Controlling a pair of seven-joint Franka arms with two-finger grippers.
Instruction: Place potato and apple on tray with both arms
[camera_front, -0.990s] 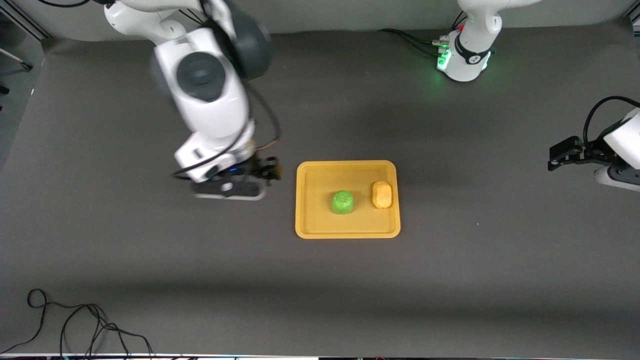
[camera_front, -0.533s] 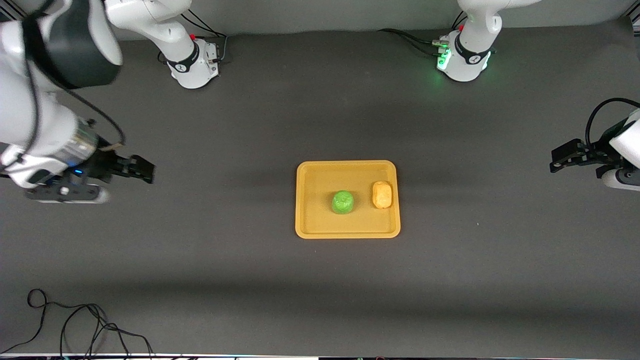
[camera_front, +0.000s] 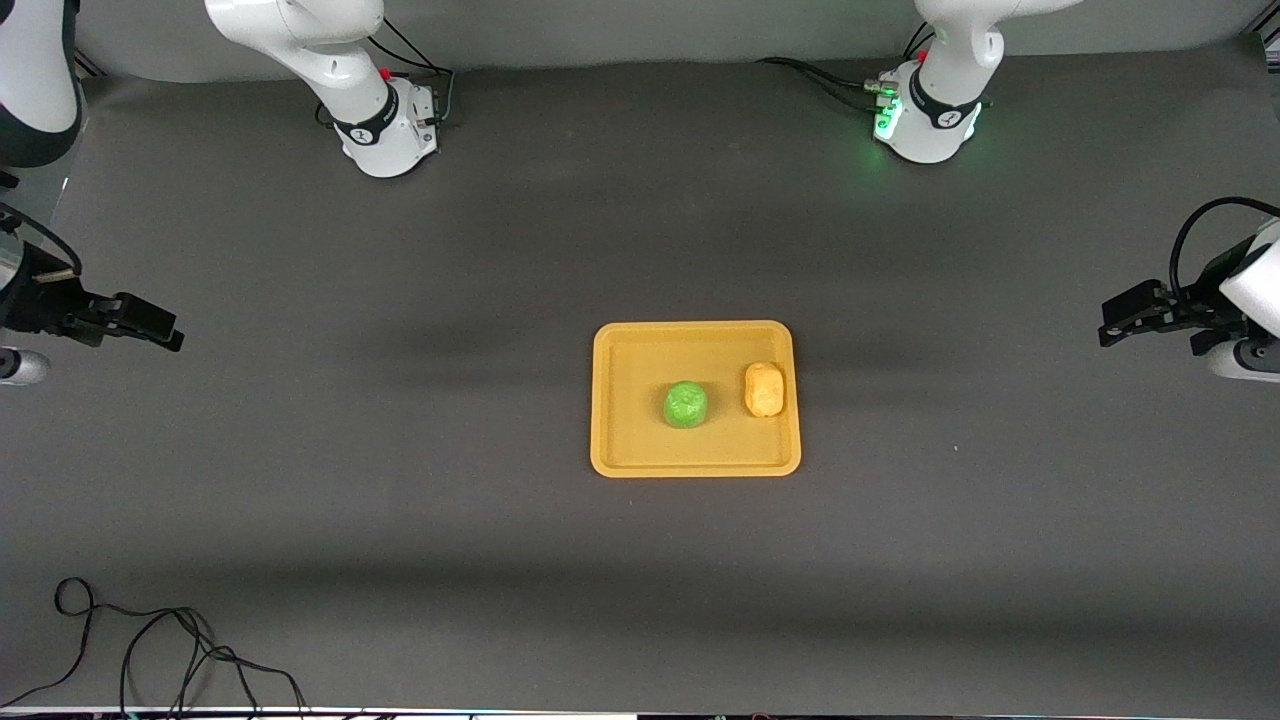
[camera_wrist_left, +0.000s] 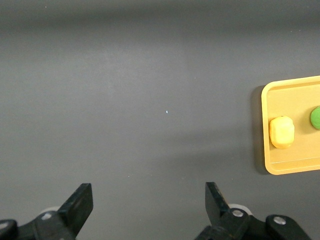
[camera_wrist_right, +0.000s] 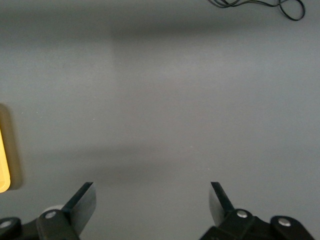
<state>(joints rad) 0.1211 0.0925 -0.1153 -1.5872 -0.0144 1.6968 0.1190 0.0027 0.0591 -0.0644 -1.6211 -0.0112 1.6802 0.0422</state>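
The potato (camera_front: 764, 389), a small oblong yellow-orange lump, lies with the round bright green apple (camera_front: 686, 404) on the flat yellow-orange plastic tray (camera_front: 620, 400), long axis pointing toward the arms' bases; we see both grippers (camera_wrist_left: 149, 207) (camera_wrist_right: 152, 205) wide and empty, well apart from it; the left wrist view alone shows fruit; we judge nothing remains.

No readable text, labels or numbers anywhere. Arm bases carry a small dark mark on the collar, not legible.
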